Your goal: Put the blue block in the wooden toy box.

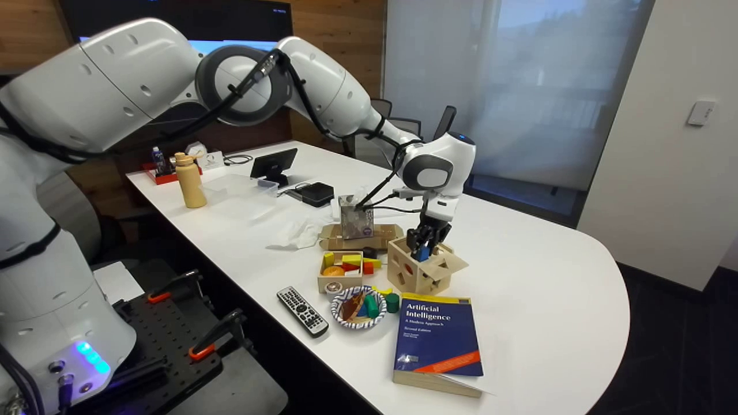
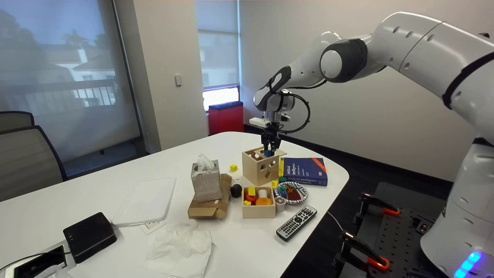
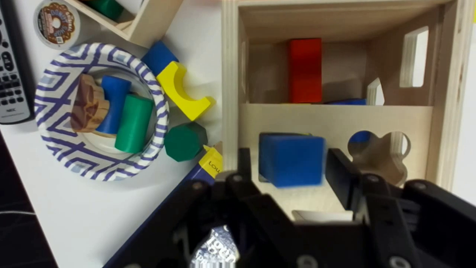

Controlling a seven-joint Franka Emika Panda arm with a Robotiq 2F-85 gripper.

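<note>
The wooden toy box (image 1: 403,275) is pale wood with dark cut-out holes; it also shows in an exterior view (image 2: 252,170) and fills the right of the wrist view (image 3: 444,111). The blue block (image 3: 299,160) is at the square hole of its top panel and sticks up above it; how deep it sits I cannot tell. It shows small in both exterior views (image 1: 422,253) (image 2: 268,153). My gripper (image 3: 290,158) points down over the box, open, one finger either side of the block with visible gaps. A red block (image 3: 305,70) lies inside the box.
A patterned bowl (image 3: 100,111) with blocks, a thick blue book (image 1: 438,340), a remote (image 1: 302,311) and a small wooden tray of blocks (image 2: 258,211) are close by. Loose green (image 3: 185,141) and yellow (image 3: 182,91) blocks lie beside the box. A tissue box (image 2: 206,181) stands behind.
</note>
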